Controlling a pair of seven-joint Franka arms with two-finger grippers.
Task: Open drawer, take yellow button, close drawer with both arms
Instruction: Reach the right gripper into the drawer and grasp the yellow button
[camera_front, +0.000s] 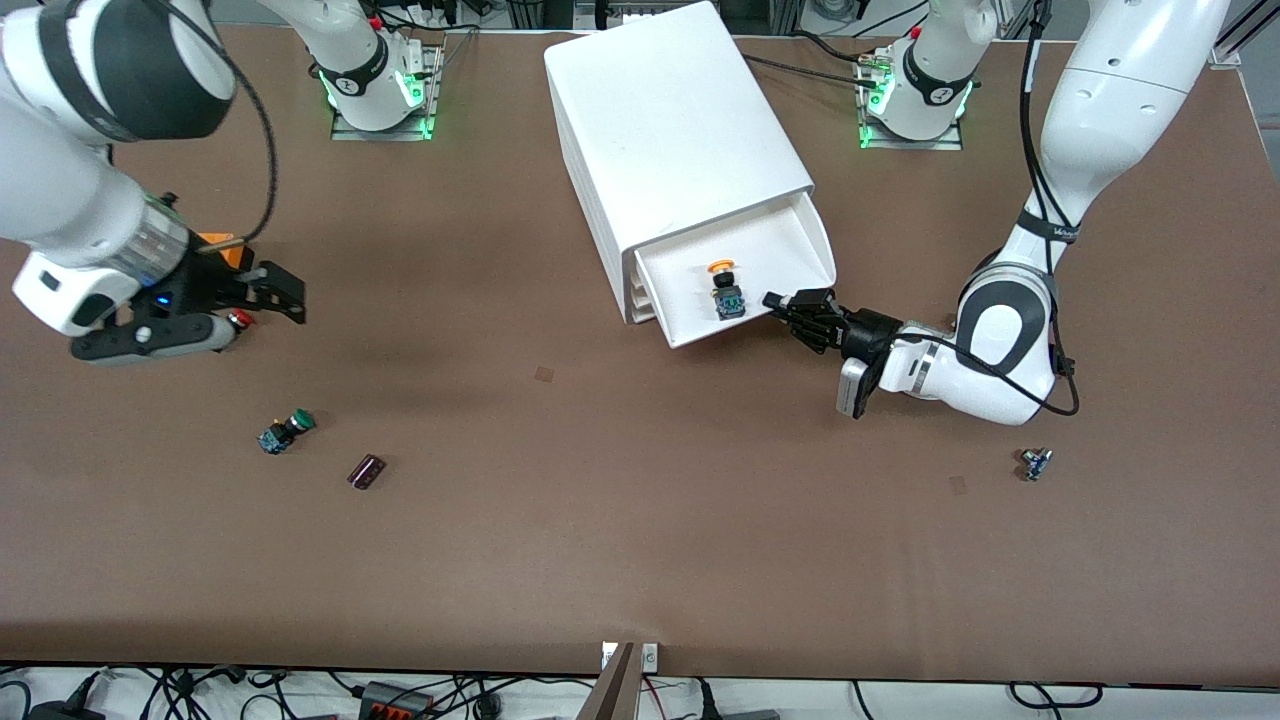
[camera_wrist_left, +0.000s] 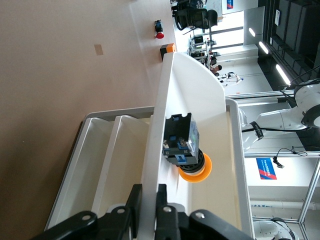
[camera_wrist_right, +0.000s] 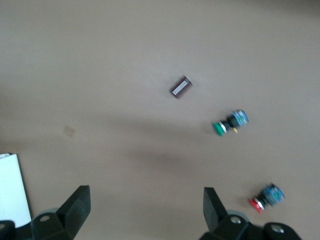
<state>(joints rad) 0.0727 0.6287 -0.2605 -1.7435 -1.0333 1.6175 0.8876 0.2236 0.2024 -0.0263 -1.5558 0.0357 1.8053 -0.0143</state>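
The top drawer (camera_front: 812, 232) of the white cabinet (camera_front: 670, 120) stands pulled out toward the front camera. In it lies the button (camera_front: 725, 290), with its orange cap, black collar and blue base. My left gripper (camera_front: 785, 305) is at the drawer's front wall (camera_wrist_left: 159, 125), one finger on each side, shut on that wall. The left wrist view shows the button (camera_wrist_left: 185, 150) just inside the wall, close to the left gripper (camera_wrist_left: 148, 200). My right gripper (camera_front: 285, 295) hangs open and empty over the table at the right arm's end; the right gripper (camera_wrist_right: 145, 197) holds nothing.
A red-capped button (camera_front: 238, 320) and an orange block (camera_front: 222, 245) lie under the right hand. A green-capped button (camera_front: 285, 430) and a dark small block (camera_front: 366, 471) lie nearer the front camera. A small part (camera_front: 1036, 463) lies toward the left arm's end.
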